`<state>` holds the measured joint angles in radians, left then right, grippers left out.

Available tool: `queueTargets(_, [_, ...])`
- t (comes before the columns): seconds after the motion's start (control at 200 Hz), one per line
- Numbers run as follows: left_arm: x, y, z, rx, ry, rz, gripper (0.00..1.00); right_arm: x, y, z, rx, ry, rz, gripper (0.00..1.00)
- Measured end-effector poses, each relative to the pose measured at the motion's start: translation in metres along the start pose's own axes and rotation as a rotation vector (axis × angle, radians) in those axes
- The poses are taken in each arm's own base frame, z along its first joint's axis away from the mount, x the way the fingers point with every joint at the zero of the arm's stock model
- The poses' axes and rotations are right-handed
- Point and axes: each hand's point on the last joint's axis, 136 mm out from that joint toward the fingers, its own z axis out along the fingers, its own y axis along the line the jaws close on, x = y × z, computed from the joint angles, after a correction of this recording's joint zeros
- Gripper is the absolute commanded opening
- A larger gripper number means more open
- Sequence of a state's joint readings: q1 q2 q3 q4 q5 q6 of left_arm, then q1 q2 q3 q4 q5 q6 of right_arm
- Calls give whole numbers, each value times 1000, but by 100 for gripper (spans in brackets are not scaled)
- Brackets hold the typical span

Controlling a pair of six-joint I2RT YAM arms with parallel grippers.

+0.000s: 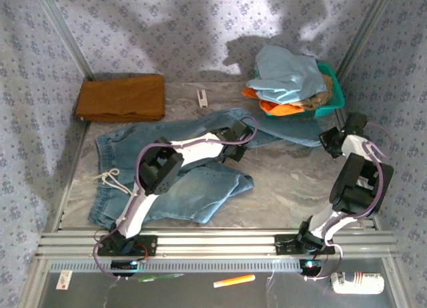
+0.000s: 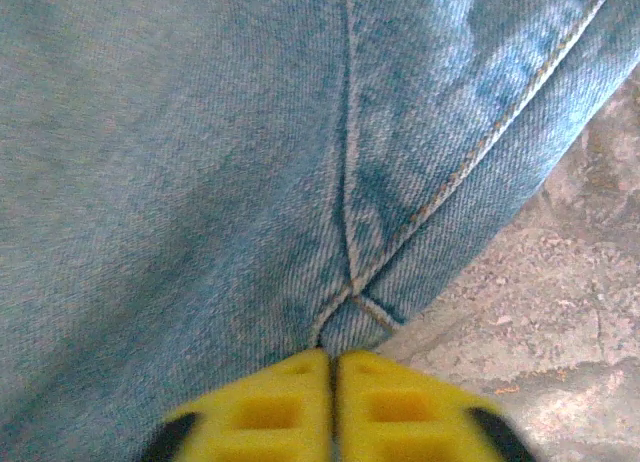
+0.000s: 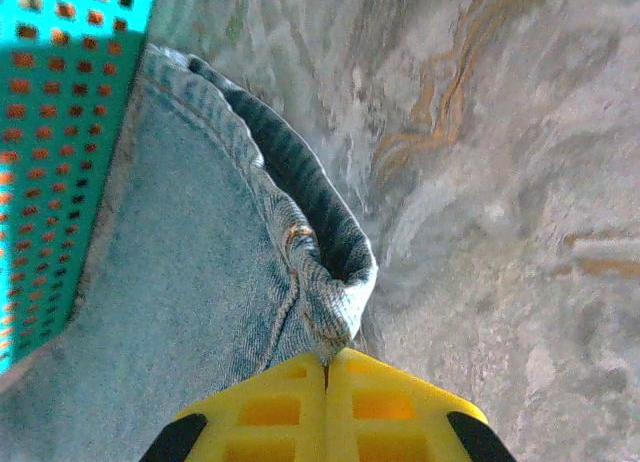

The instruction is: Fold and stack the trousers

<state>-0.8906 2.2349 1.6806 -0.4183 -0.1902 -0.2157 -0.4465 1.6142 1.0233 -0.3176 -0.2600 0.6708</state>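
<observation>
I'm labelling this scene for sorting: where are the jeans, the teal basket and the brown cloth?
jeans (image 1: 200, 188), top view, on the near leg.
basket (image 1: 337, 98), top view, on its right wall.
brown cloth (image 1: 121, 98), top view, on its middle.

Left arm (image 1: 137, 205) and right arm (image 1: 333, 218) match: white shells, chunky black joints, thin purple cables (image 1: 141, 163) looping off. On the wrist cameras, yellow fingers (image 2: 265, 412) with square moulded pockets, black trim at five and seven o'clock.
</observation>
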Motion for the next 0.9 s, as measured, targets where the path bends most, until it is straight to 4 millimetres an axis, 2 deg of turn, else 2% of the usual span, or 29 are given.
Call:
queueTargets(0.1, [6,-2,-2,0,-7,39,0,-16,3,-7,-16,-31,17,0])
queueTargets(0.175, [19,0,-11,6,5,63,0,-26,4,-11,-28,-49,30,0])
queueTargets(0.265, [30,0,-28,31,12,81,0,-33,4,-15,-37,-60,47,0])
queueTargets(0.37, [25,-6,-55,88,-22,86,0,-34,-1,-14,-32,-52,66,0])
queueTargets(0.445, [17,-12,-74,138,-50,84,0,-33,-4,-13,-24,-47,73,13])
queueTargets(0.465, [15,-15,-78,155,-56,82,7,-32,-5,-13,-23,-45,77,22])
queueTargets(0.505, [13,-19,-84,189,-59,82,35,-30,-9,-12,-18,-41,81,43])
queueTargets(0.53, [14,-22,-86,208,-54,85,44,-26,-12,-11,-13,-36,85,53])
queueTargets(0.59, [19,-30,-87,251,-33,83,56,-13,-23,-11,11,-16,94,65])
queueTargets(0.65, [26,-33,-88,276,-6,73,71,2,-34,-14,35,-2,91,69])
queueTargets(0.735, [37,-31,-92,290,20,58,81,16,-43,-26,61,-7,90,69])
queueTargets(0.785, [42,-25,-98,287,29,24,86,21,-42,-36,63,-26,74,64])
queueTargets(0.805, [43,-20,-101,283,26,15,86,21,-39,-39,59,-35,62,60])
queueTargets(0.854, [43,-6,-110,271,16,-38,86,26,-25,-45,42,-52,20,41])
queueTargets(0.899, [41,16,-119,244,-7,-105,86,37,-6,-46,14,-47,-50,26])
